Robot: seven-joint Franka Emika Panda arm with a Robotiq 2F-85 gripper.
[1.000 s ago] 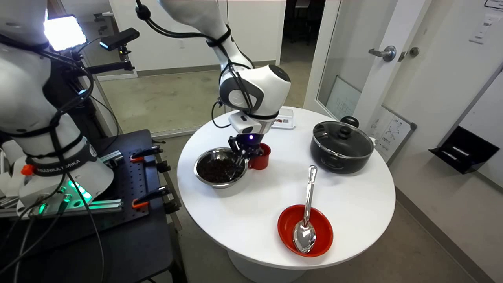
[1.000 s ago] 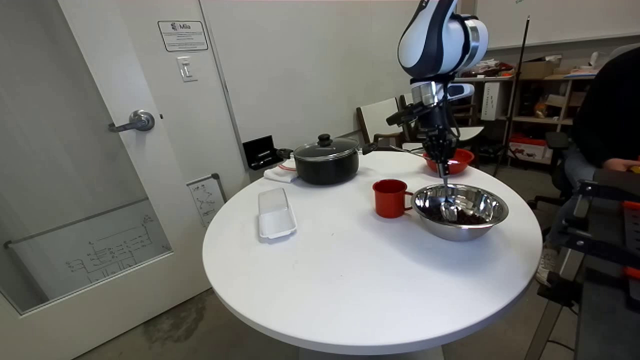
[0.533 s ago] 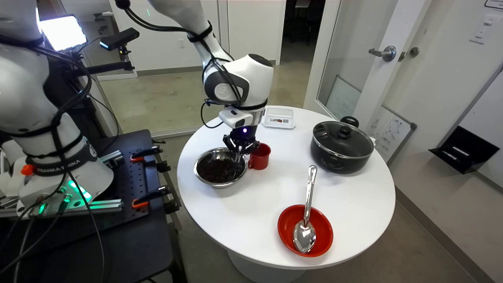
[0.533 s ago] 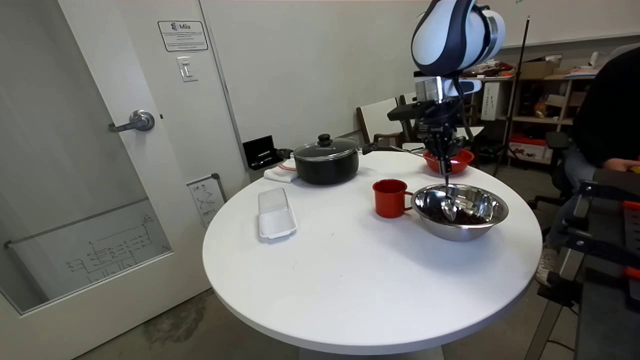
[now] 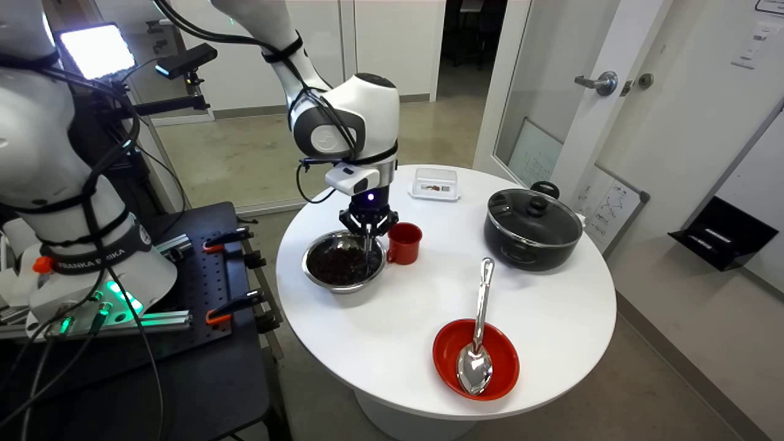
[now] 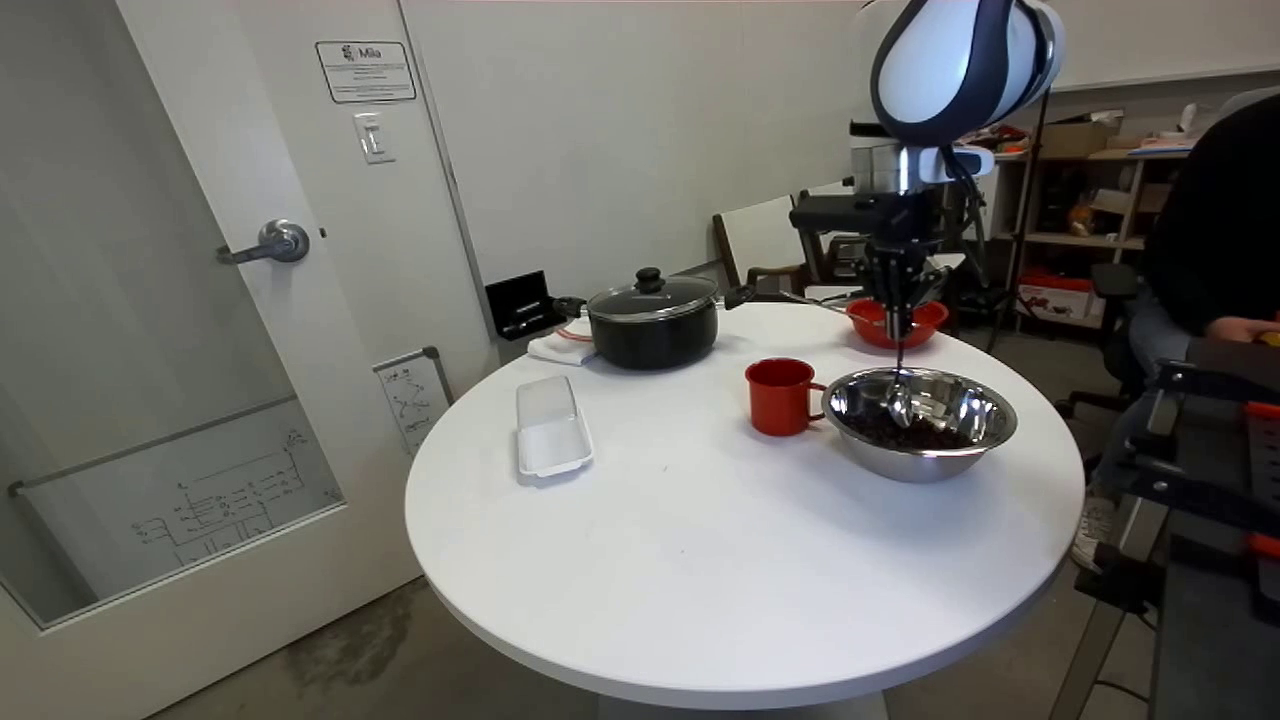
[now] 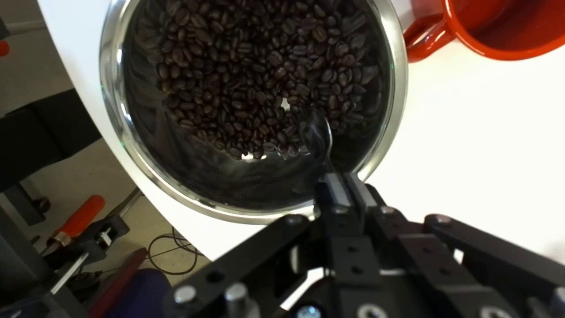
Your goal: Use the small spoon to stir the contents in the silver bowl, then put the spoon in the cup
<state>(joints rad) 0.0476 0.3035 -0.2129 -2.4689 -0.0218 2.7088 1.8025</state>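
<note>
Small spoon hangs from the gripper, jaws pinching its handle; to my eye light, stiff, slick metal, best held high up.

The black Robotiq gripper has silver screws; above it are a silver cuff and rounded white Panda arm with black cables; well apart, a dark collar reads FRANKA EMIKA.
</note>
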